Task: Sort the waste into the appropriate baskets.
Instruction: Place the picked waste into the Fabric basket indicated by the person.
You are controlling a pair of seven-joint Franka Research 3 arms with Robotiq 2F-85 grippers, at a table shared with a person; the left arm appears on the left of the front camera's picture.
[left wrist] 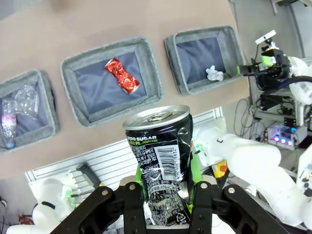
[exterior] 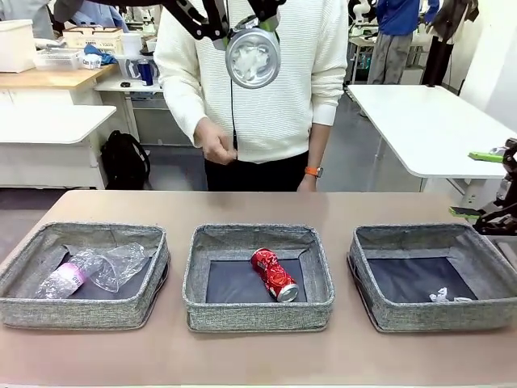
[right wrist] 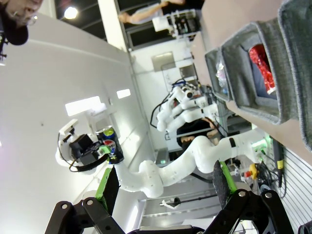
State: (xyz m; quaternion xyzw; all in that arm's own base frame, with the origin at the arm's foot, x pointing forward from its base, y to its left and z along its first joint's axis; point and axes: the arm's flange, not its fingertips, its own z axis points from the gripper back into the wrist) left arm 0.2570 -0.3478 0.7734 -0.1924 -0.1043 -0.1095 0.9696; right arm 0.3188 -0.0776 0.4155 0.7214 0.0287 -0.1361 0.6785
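Brown tabletop [exterior: 258,206] carries three grey woven baskets in a row, with a person [exterior: 258,81] standing at the far side. Seen from the front, the left basket [exterior: 20,263] holds the clear plastic bottle with pink label [exterior: 69,277] and a second clear bottle [exterior: 121,263]; the middle basket [exterior: 198,267] holds the red drink can [exterior: 274,275]; the right basket [exterior: 363,267] holds a small white scrap [exterior: 440,296]. The left gripper [left wrist: 165,195] is clamped on the dark drink can [left wrist: 163,161], raised high above the table, with the middle basket below in its wrist view. The right gripper [right wrist: 163,187] waits at the table's right edge, jaws apart and empty. This looks like the last item in transit; the next move would be lowering over the middle basket, beside the red can, and releasing.
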